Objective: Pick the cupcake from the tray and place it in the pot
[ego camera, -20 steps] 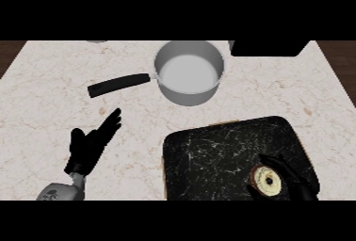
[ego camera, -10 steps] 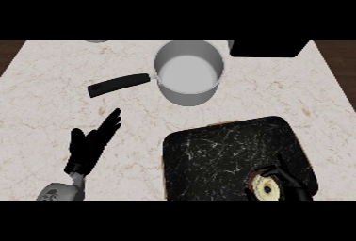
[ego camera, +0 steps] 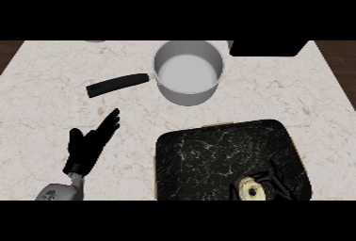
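The cupcake (ego camera: 252,192), pale with a dark centre, lies on the near part of the black marbled tray (ego camera: 208,160), a little right of its middle, right at the view's lower edge. My right hand (ego camera: 277,181) has its dark fingers curled round it; they are hard to tell apart from the dark tray. The grey pot (ego camera: 188,70) stands at the back of the counter with its black handle (ego camera: 118,84) pointing left, and nothing shows inside it. My left hand (ego camera: 90,146) rests open at the lower left, fingers pointing up and to the right, away from the tray.
A black box-shaped object (ego camera: 268,47) sits at the back right, next to the pot. The pale marbled counter (ego camera: 55,94) spreads to the left, and its right edge (ego camera: 344,89) runs beside the black box.
The cupcake and the right hand's fingers have shifted slightly left and toward the view's lower edge. The left hand and the pot have stayed where they were.
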Available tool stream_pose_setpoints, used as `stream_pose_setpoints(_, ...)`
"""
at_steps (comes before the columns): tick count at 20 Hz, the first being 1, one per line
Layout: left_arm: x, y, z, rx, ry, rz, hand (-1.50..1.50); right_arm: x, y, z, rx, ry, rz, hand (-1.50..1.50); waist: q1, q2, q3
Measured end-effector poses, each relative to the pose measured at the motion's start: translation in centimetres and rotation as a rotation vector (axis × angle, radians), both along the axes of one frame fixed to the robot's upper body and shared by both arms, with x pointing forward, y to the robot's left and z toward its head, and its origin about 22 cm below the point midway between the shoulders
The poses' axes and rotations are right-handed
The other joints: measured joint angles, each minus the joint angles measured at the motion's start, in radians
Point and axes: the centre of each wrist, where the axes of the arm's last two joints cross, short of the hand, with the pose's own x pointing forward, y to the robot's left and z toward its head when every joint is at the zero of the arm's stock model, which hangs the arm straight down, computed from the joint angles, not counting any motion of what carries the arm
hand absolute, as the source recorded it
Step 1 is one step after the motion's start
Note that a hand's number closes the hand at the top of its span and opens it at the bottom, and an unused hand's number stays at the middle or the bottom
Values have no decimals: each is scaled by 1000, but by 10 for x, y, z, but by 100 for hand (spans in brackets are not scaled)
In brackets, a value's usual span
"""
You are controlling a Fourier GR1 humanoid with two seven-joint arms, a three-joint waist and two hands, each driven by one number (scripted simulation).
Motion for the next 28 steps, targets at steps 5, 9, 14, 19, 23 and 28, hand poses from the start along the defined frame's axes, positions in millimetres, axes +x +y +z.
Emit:
stream_pose_setpoints(5,2,-2,-4,-3,-3,-1,0,-8,47,7,-55,-19,-83,150,3,4,9)
stream_pose_setpoints(9,1,-5,0,0,-8,-9,0,-9,76,13,-109,-7,-104,150,12,8,15)
stream_pose_setpoints(14,4,-3,5,6,-10,-6,0,-12,92,19,-195,-6,-115,150,16,15,20)
stream_pose_setpoints(19,6,-5,7,4,-8,-5,0,-7,90,25,-302,-18,-130,150,12,19,20)
stream_pose_setpoints(23,6,-1,6,13,-10,-2,0,9,84,41,-352,-11,-142,150,11,20,20)
stream_pose_setpoints(28,2,-5,3,10,-4,-7,0,41,79,76,-426,25,-137,150,16,18,19)
